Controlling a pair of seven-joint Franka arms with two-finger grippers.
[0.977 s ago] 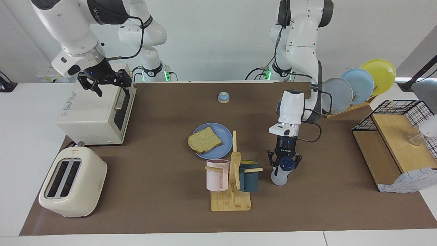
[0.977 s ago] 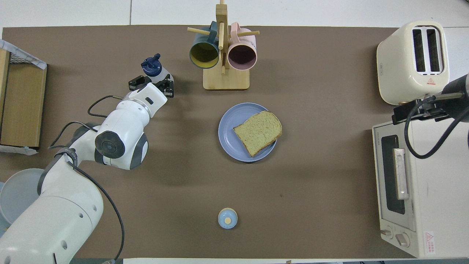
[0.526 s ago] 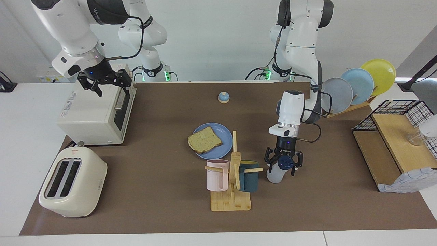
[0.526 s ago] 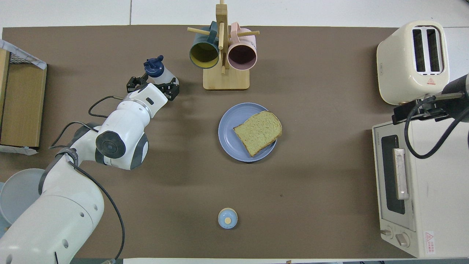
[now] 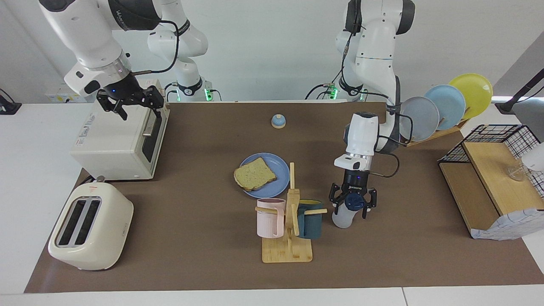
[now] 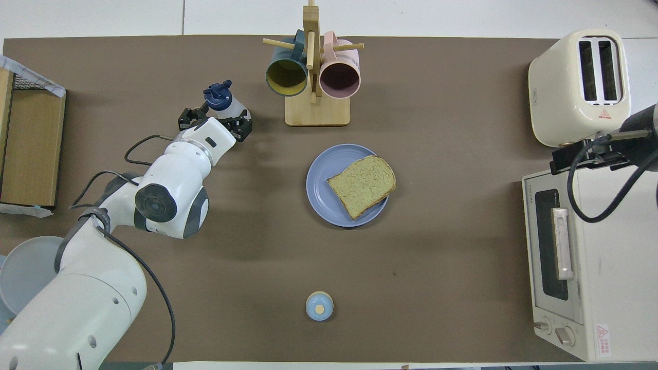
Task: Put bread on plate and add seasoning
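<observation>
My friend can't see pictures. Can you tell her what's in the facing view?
The left gripper is open around the seasoning bottle standing beside the mug rack. The bread lies on the blue plate; the right gripper waits, open, over the toaster oven.

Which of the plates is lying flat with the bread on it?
The medium-blue plate beside the mug rack; the other three plates stand upright in their holder.
</observation>
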